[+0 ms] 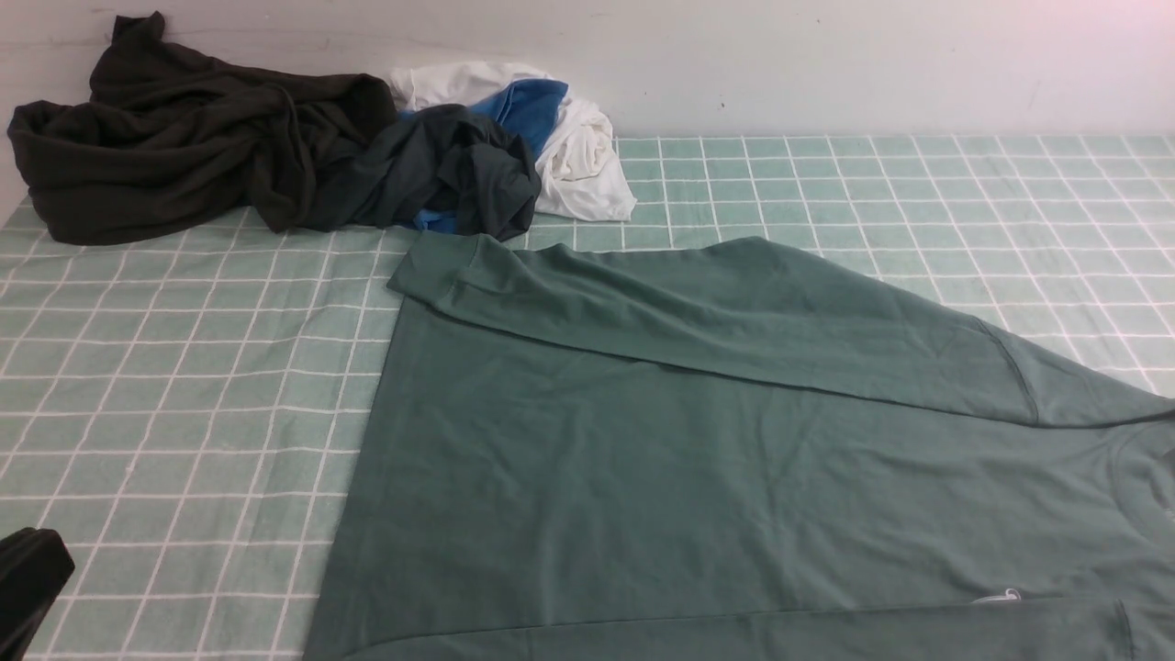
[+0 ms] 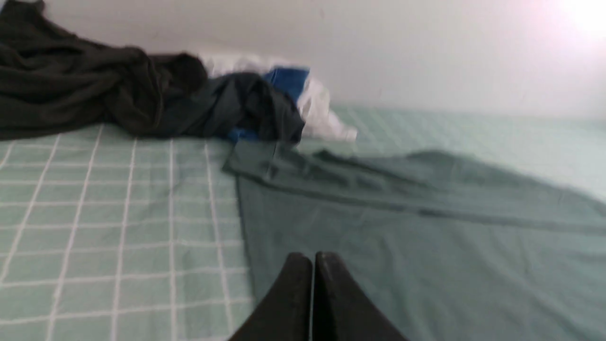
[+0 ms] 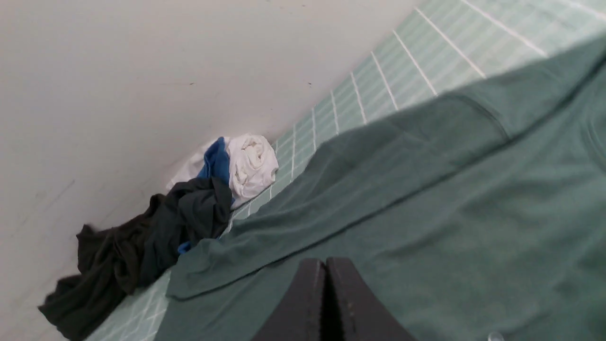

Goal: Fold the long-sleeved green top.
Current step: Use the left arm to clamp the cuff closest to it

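The green long-sleeved top (image 1: 698, 477) lies flat over the middle and right of the checked cloth. One sleeve (image 1: 716, 312) is folded across its body, with the cuff (image 1: 436, 266) at the far left. A small white neck label (image 1: 999, 597) shows near the front right. The top also shows in the left wrist view (image 2: 402, 246) and the right wrist view (image 3: 450, 222). My left gripper (image 2: 313, 258) is shut and empty, to the left of the top. My right gripper (image 3: 325, 263) is shut and empty, out of the front view. A black bit of the left arm (image 1: 27, 574) shows at the front left.
A blackish-olive garment (image 1: 174, 138), a dark teal-grey garment (image 1: 441, 170) and a white and blue bundle (image 1: 551, 128) are heaped at the back left against the wall. The checked green tablecloth (image 1: 184, 413) shows left of the top and at the back right (image 1: 918, 202).
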Controlling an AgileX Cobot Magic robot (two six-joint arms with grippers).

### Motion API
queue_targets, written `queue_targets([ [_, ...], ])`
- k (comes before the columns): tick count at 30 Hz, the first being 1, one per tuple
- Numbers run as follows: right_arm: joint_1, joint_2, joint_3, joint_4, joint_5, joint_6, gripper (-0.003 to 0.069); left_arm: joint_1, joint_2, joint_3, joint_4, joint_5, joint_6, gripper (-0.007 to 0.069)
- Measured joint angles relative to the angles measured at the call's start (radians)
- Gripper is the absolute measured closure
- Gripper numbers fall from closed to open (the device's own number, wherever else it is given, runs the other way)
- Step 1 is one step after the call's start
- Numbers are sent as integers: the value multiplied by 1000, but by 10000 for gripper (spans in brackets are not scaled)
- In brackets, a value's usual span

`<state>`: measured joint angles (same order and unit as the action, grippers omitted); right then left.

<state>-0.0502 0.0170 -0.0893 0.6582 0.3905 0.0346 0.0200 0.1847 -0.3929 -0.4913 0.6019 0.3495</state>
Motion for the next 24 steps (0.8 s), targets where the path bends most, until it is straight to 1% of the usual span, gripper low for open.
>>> queue_targets([
  [2, 0, 83, -109, -40, 30, -63, 675, 0, 116, -107, 131, 107, -18, 627],
  [4, 0, 215, -256, -115, 122, -154, 675, 0, 283, -255, 265, 240, -55, 627],
  [5, 0, 268, -314, -143, 169, -188, 675, -4, 337, -324, 308, 301, -65, 627],
  [6, 0, 362, -415, -184, 264, -240, 675, -25, 416, -400, 375, 370, -76, 627],
  [7, 0, 417, -468, -218, 324, -280, 675, -48, 477, -446, 409, 422, -81, 627],
  [9, 1, 498, -539, -246, 416, -313, 675, -87, 535, -496, 445, 468, -85, 627],
  [10, 13, 599, -608, -278, 530, -342, 675, -182, 616, -557, 491, 524, -88, 627],
  [11, 20, 611, -614, -283, 543, -347, 675, -194, 634, -561, 491, 533, -88, 627],
  [13, 89, 738, -656, -301, 694, -363, 675, -358, 739, -577, 515, 570, -85, 627],
  [15, 164, 808, -655, -317, 791, -366, 675, -462, 808, -566, 531, 582, -83, 627],
  [18, 257, 876, -638, -352, 838, -368, 675, -590, 914, -539, 552, 579, -88, 617],
  [19, 269, 880, -636, -355, 840, -368, 675, -597, 929, -537, 553, 579, -89, 616],
  [21, 329, 908, -608, -385, 843, -368, 675, -651, 1028, -515, 555, 568, -103, 578],
  [22, 335, 908, -607, -389, 843, -368, 675, -653, 1043, -514, 555, 565, -107, 574],
  [23, 347, 909, -597, -396, 845, -368, 675, -659, 1102, -511, 554, 547, -124, 538],
  [24, 347, 909, -597, -396, 845, -368, 675, -659, 1109, -511, 554, 541, -127, 528],
])
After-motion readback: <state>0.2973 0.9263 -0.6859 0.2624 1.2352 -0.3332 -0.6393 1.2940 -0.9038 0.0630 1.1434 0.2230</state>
